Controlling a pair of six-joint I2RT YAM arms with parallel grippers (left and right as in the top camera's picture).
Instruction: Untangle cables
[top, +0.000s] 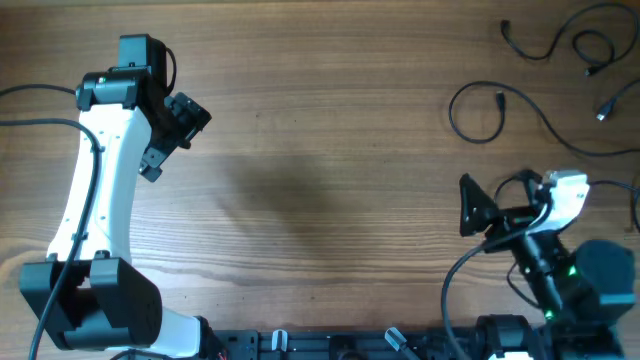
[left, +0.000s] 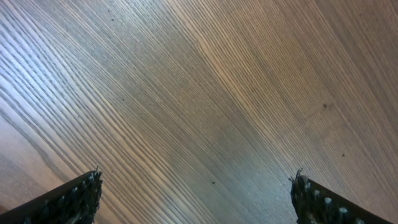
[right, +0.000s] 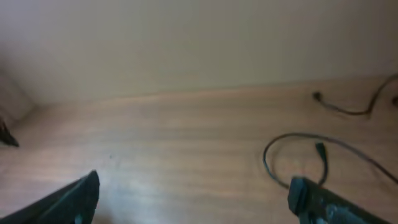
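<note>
Thin black cables lie as separate loose strands at the table's far right. One looped cable (top: 478, 110) curls with a plug end inside its loop; it also shows in the right wrist view (right: 292, 149). Another cable (top: 545, 45) lies at the top right corner, also in the right wrist view (right: 345, 109). A further strand (top: 605, 105) lies near the right edge. My right gripper (top: 475, 207) is open and empty, below the looped cable and apart from it. My left gripper (top: 172, 135) is open and empty over bare wood at the far left.
The wooden table (top: 320, 180) fills the left wrist view. Thicker black cables of the robot (top: 40, 120) run by the left arm and the right arm base (top: 460, 280). A black rail (top: 330, 345) runs along the front edge.
</note>
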